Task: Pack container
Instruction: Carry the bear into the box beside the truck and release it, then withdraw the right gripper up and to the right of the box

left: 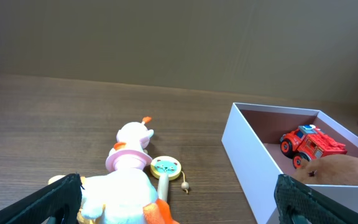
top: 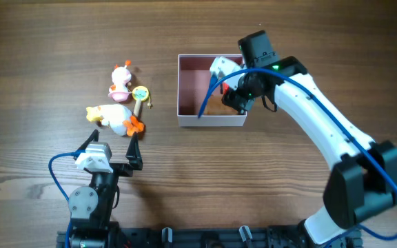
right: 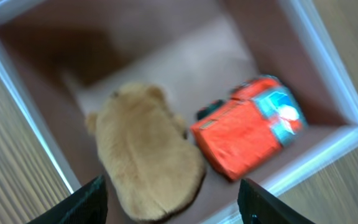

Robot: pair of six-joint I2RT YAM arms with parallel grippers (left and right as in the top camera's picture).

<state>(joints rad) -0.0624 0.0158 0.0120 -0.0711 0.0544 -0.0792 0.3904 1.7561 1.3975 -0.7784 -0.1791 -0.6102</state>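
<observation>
**A:** While my right pincer (top: 238, 96) hangs over the container (top: 211, 120), its fingers are partly open with nothing between them.

**B:** Container location?

**A:** On the table (top: 47, 41), middle toward the back, to the right of the loose toys. It has thin white walls and a pink inside.

**B:** Contents?

**A:** A red truck (right: 247, 130) and a tan plush (right: 148, 162) lie side by side under my right pincer. They seem to touch, but the wrist view is blurry.

**B:** Left pincer?

**A:** My left pincer (top: 112, 146) is raised near the front of the table, released, gripping nothing. A white duck (top: 116, 118) with orange feet lies just beyond its fingertips. Behind the duck are a pink-and-white toy (top: 120, 86) and a round yellow rattle (top: 140, 94), close together. All three sit left of the container, apart from it.
</observation>
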